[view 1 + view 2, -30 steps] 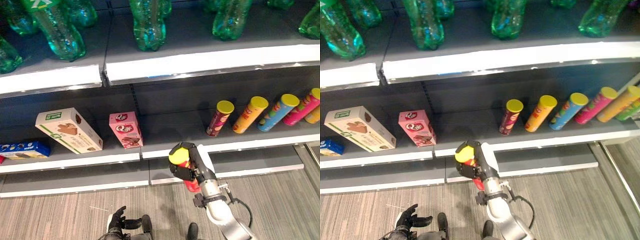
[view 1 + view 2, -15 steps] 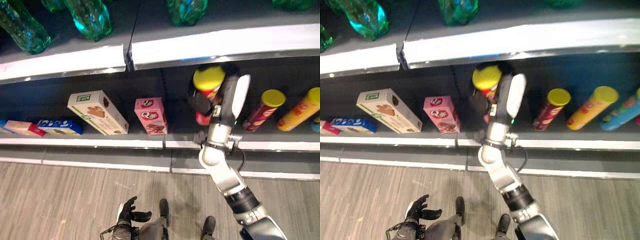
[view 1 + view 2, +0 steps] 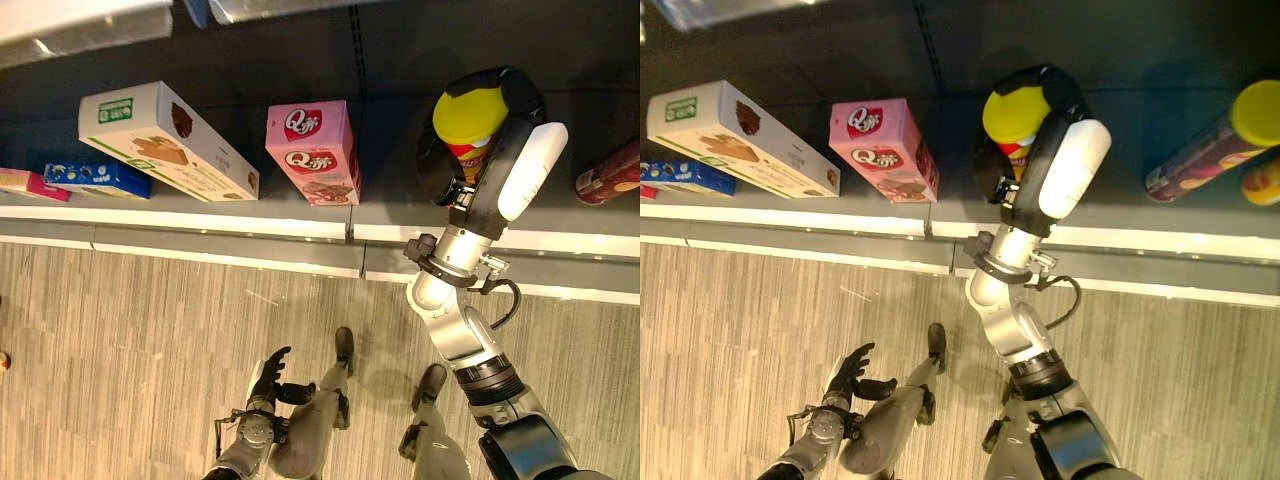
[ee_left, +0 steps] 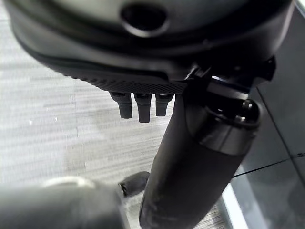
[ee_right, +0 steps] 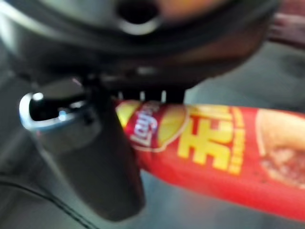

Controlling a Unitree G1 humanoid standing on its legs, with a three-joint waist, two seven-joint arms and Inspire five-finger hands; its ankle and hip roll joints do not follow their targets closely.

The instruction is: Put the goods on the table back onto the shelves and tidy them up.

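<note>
One red chip can [image 3: 468, 128] with yellow lid, clasped in my right hand [image 3: 487, 170] over the shelf [image 3: 200, 222], right of a pink snack box [image 3: 312, 150]. Left hand [image 3: 268, 370] hangs low, fingers spread.

Both eye views look steeply down from the head onto the same shelf [image 3: 200, 225] and floor [image 3: 120, 340]. Each wrist view looks along its own hand from very close.

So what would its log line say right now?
right robot hand: shut on red chip can | over shelf | left robot hand: idle, low
</note>
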